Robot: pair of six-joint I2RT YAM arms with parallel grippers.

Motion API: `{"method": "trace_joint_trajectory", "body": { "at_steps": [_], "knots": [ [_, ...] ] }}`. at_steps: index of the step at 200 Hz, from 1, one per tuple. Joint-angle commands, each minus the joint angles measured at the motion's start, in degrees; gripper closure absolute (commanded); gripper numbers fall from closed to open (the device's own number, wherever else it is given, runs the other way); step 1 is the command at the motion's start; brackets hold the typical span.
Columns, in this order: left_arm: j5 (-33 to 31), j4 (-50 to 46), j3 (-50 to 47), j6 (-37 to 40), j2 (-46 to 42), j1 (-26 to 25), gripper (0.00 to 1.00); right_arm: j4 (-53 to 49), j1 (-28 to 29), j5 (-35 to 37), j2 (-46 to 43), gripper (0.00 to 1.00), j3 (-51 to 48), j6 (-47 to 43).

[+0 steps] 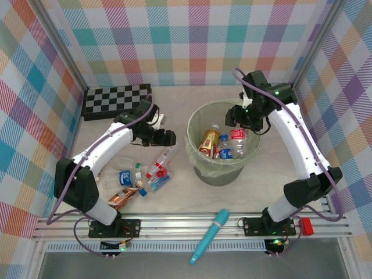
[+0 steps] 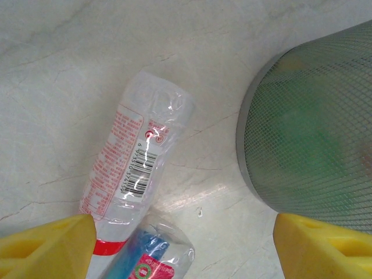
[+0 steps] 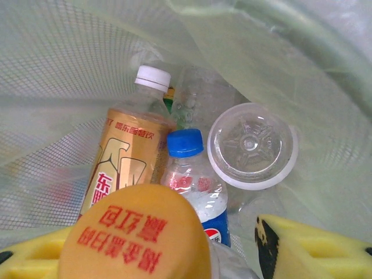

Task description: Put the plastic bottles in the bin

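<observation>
Bin (image 1: 221,172) stands directly beneath right jaws and just to the right of left jaws. Inside it, below right jaws: orange-brown-labelled bottle (image 3: 125,163), blue-capped bottle (image 3: 195,174) and clear bottle base (image 3: 253,145). Orange-topped bottle (image 3: 135,232) sits between right jaws, which are parted; grip cannot be confirmed. Left jaws are wide open and empty above red-labelled bottle (image 2: 136,157) on desk (image 2: 58,58), with blue-labelled bottle (image 2: 154,256) just beside it.

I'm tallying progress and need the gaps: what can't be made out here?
Right wrist view: whether the right hand grips the orange-capped bottle; its body is hidden under its own cap.
Left wrist view: the blue-labelled bottle, mostly cut off by the bottom edge.
Top view: any bottles deeper in the bin, hidden under the top bottles.
</observation>
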Motion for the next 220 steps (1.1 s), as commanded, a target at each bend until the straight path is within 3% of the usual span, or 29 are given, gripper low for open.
{"method": "trace_joint_trajectory", "body": {
  "at_steps": [1,51,95,157,190,220],
  "knots": [
    [-0.68,1.0,-0.6,2.01,0.48,0.45,0.2,-4.4,0.89,1.67,1.37,0.35,3.94,-0.73],
    [-2.26,0.03,-1.14,3.04,0.93,0.51,0.2,-5.1,1.28,1.98,2.1,0.33,3.47,-0.91],
    [-2.99,-0.32,-1.48,3.65,1.87,0.28,0.23,-5.77,3.37,1.55,2.63,0.41,5.67,-0.56],
    [-4.42,0.56,-4.36,3.75,2.57,-1.39,0.26,-1.75,4.02,2.93,5.64,0.55,-2.07,-2.16],
    [-6.21,1.11,-5.74,4.58,3.35,-1.53,0.22,0.22,4.04,0.17,3.26,0.54,1.24,-1.88],
    [-7.28,0.65,-5.66,5.29,5.36,-1.77,0.2,3.05,4.04,-6.05,-0.24,0.48,5.45,-2.01]
  ]
}}
